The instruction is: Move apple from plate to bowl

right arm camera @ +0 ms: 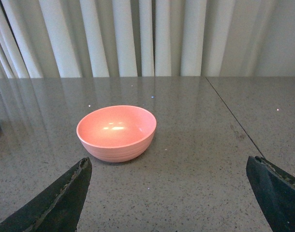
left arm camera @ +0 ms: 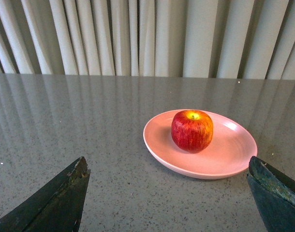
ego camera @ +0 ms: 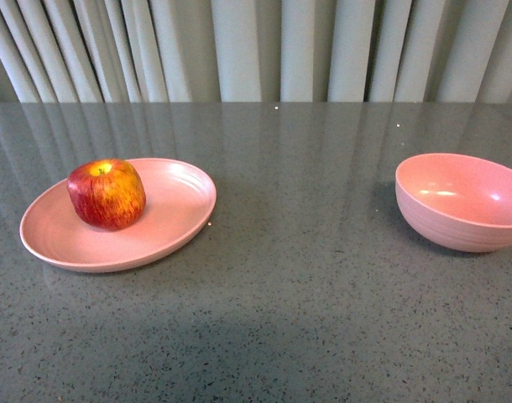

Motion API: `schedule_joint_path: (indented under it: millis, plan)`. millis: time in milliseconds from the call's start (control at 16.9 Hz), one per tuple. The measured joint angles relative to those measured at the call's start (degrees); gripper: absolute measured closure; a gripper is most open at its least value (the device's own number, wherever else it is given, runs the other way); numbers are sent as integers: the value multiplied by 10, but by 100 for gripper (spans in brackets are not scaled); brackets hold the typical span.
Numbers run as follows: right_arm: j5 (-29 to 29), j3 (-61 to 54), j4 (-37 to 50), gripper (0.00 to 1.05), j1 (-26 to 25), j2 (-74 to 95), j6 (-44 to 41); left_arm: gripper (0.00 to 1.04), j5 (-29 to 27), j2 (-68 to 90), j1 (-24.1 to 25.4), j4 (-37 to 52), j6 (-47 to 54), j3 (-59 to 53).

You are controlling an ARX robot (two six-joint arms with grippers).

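A red apple point(ego camera: 107, 194) with yellow streaks sits upright on the oval pink plate point(ego camera: 177, 217) at the left of the grey table. The deep pink bowl point(ego camera: 462, 201) stands empty at the right. Neither arm shows in the front view. In the left wrist view the apple point(left arm camera: 192, 130) on the plate point(left arm camera: 230, 154) lies ahead of my open, empty left gripper point(left arm camera: 169, 166), well short of it. In the right wrist view the bowl point(right arm camera: 117, 132) lies ahead of my open, empty right gripper point(right arm camera: 169, 166).
A pleated grey curtain point(ego camera: 256, 50) hangs behind the table's far edge. The speckled grey tabletop point(ego camera: 306, 277) stretches between plate and bowl. A seam point(right arm camera: 232, 118) runs across the table beside the bowl in the right wrist view.
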Motion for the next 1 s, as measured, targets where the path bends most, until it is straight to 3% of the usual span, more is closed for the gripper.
schedule_joint_path:
  millis: [1003]
  plan:
    - [0,0,0,7,0,0,0,7,0,0,0,0,0,0]
